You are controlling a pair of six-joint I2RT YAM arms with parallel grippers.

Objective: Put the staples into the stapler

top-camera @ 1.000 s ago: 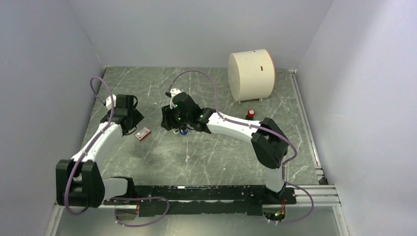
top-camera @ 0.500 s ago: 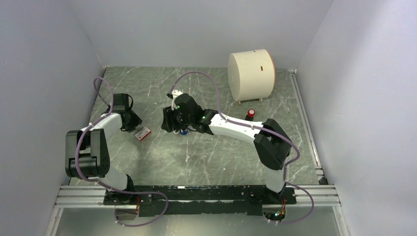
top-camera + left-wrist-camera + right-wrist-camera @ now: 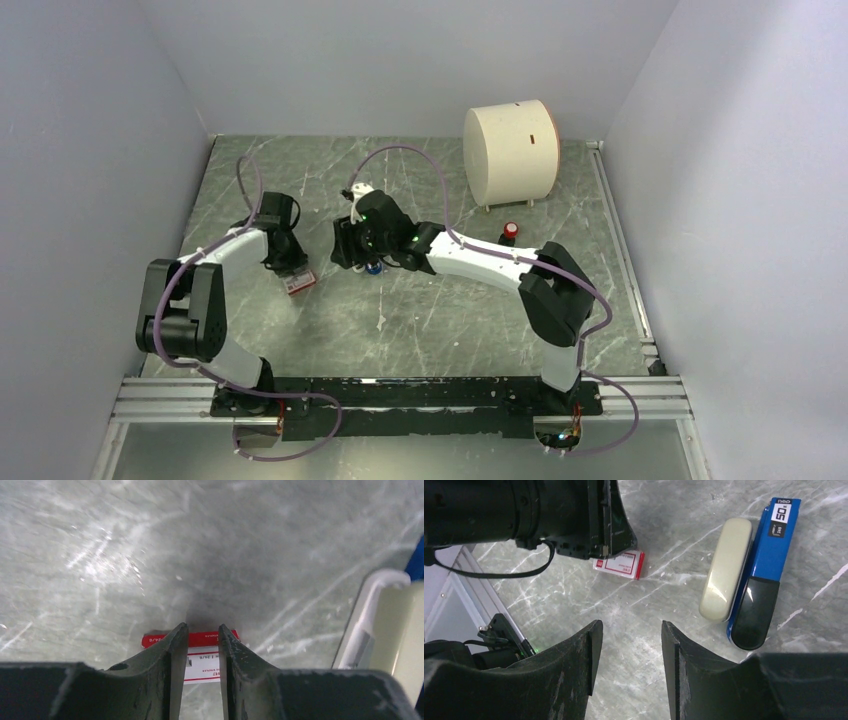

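The staples are in a small red-and-white box (image 3: 300,283) lying flat on the marble table (image 3: 450,320). My left gripper (image 3: 202,627) hangs just over the box (image 3: 202,655). Its jaws are narrowed but apart, and the box shows through the gap and reaches out past both fingers. The blue stapler (image 3: 764,570), black at one end, lies on the table with a cream oblong piece (image 3: 726,577) along its side. My right gripper (image 3: 630,625) is open above bare table, with nothing between its fingers. The stapler lies up to its right and the box (image 3: 621,564) up to its left.
A large cream cylinder (image 3: 510,150) stands at the back right of the table. A small red-capped item (image 3: 511,231) sits in front of it. Grey walls close in the left, back and right sides. The right arm (image 3: 480,262) stretches across the middle.
My left arm has swung right and brought its gripper over the box, with the jaws narrowing. The box has shifted slightly nearer and to the right. The right arm has barely moved.
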